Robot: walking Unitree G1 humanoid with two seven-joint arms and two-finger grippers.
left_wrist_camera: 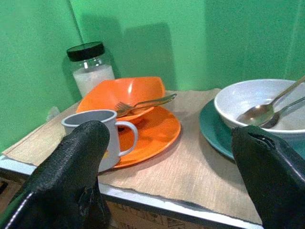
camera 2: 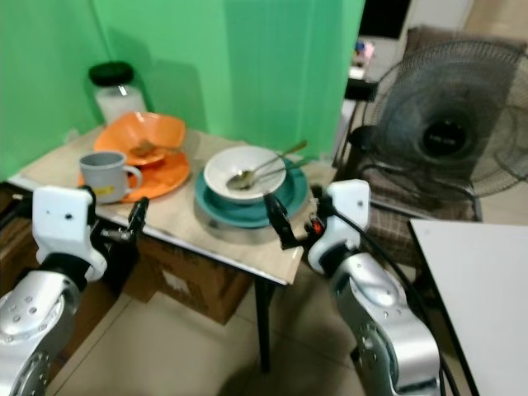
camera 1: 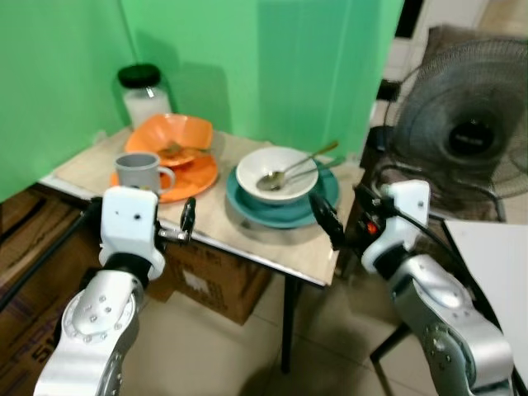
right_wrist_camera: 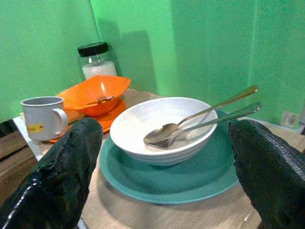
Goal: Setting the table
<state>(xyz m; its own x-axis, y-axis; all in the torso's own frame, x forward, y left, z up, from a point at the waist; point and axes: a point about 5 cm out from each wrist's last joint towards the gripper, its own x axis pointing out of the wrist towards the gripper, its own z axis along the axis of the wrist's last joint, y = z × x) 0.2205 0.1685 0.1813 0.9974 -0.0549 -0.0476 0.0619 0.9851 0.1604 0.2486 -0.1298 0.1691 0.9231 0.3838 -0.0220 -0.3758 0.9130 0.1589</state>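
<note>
Your white bowl (camera 1: 276, 172) sits on teal plate (camera 1: 280, 208), mid-table, spoon (right_wrist_camera: 190, 122) and fork (right_wrist_camera: 212, 121) inside. Left gripper (camera 1: 186, 223) and right gripper (camera 1: 327, 221) both spread wide, empty, at table edge (camera 1: 247, 247).

A dark standing fan (camera 1: 466, 124) is facing the room just beside the worktop's right end, right of a green backdrop (camera 1: 272, 66). A cardboard box (camera 1: 210, 280) is sitting on the tiled floor (camera 1: 247, 355) under the worktop.

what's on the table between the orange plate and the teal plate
Nothing: between the orange plate and the teal plate the table is bare, as the left wrist view shows.
</note>
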